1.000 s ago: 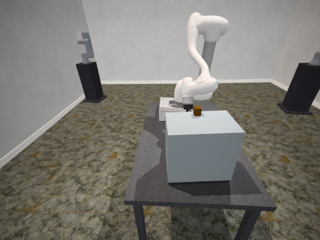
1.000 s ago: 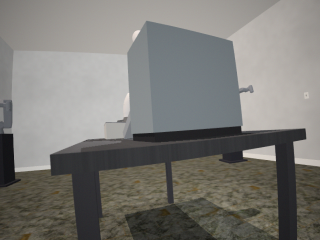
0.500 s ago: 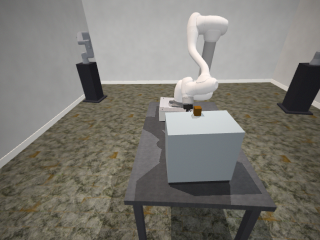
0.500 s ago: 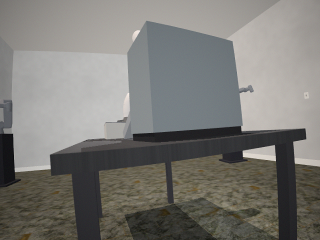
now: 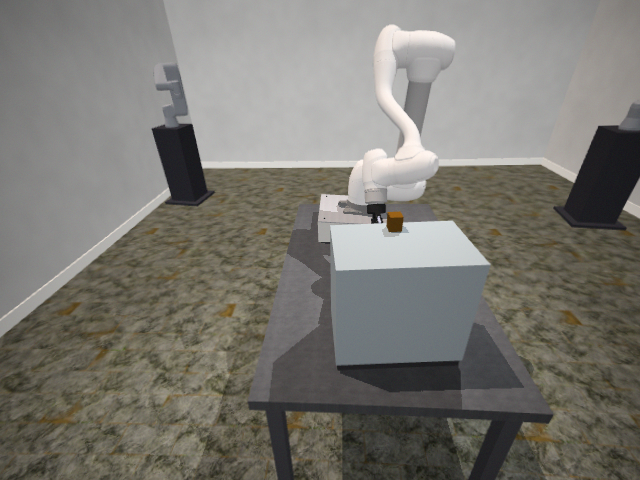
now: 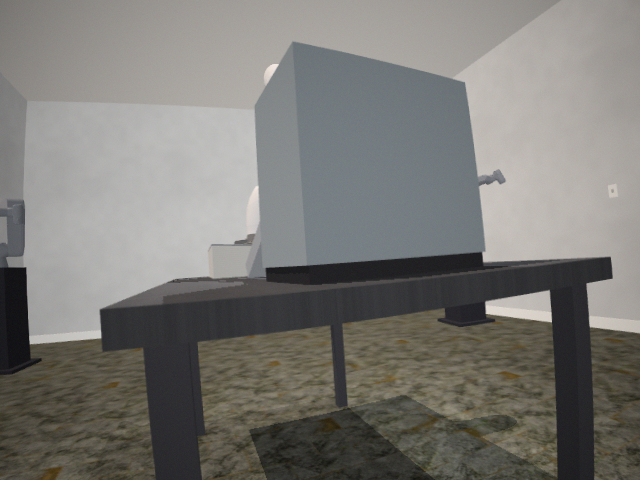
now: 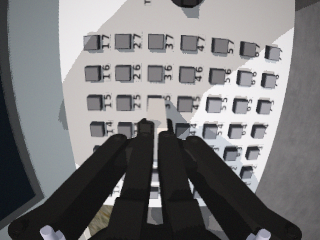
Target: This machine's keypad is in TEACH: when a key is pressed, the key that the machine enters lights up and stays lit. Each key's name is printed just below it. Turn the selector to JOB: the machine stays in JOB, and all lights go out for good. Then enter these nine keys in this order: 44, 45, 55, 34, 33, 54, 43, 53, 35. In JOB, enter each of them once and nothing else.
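The machine is a pale blue box (image 5: 400, 315) (image 6: 387, 160), seen from behind in the top and exterior views. Its light keypad panel (image 7: 72, 55) with grey keys shows in the wrist view; no visible key is lit. The dark selector (image 7: 187, 2) is cut off at the top, so its setting cannot be told. My gripper (image 5: 377, 220) (image 7: 156, 111) is shut. In the wrist view its tips are over the column of key 35 (image 7: 154, 97), just below that key, which a pale shape partly covers. Key 45 (image 7: 184, 104), key 55 (image 7: 213, 104) and key 54 (image 7: 210, 131) show; keys 34, 33 and 43 are hidden by the fingers. Contact cannot be told.
An orange block (image 5: 394, 222) shows at the box's far top edge. The box stands on a dark table (image 5: 299, 320) (image 6: 206, 315). The arm (image 5: 395, 170) rises behind it, beside a white base block (image 5: 324, 229) (image 6: 227, 260). Dark pedestals stand apart on both sides.
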You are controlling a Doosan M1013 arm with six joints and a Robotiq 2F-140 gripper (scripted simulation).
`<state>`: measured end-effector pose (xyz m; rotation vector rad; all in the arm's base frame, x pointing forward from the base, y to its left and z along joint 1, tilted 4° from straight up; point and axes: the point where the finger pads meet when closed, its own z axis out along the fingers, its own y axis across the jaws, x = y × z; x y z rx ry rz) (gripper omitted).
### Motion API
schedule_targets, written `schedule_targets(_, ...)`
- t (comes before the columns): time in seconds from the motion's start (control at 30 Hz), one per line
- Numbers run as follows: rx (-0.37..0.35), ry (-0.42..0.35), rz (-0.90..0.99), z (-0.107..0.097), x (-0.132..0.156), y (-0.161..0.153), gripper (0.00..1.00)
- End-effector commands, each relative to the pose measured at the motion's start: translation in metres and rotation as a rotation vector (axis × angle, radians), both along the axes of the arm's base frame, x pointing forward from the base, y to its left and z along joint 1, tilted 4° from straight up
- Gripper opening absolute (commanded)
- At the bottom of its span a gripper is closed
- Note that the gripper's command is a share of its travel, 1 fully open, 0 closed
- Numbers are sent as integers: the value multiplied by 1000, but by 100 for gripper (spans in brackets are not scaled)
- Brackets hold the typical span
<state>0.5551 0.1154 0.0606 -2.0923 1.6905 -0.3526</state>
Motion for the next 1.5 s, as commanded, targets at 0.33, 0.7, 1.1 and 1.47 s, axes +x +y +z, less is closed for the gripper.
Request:
schedule_targets(0.33,-4,-9,6,14,-5,-3,0)
schedule_targets(0.7,-4,-9,6,2,-26,-7,0)
schedule_targets(1.1,-4,-9,6,-3,-34,-9,0)
schedule_targets(1.47,-4,-9,6,-15,-28,-7,0)
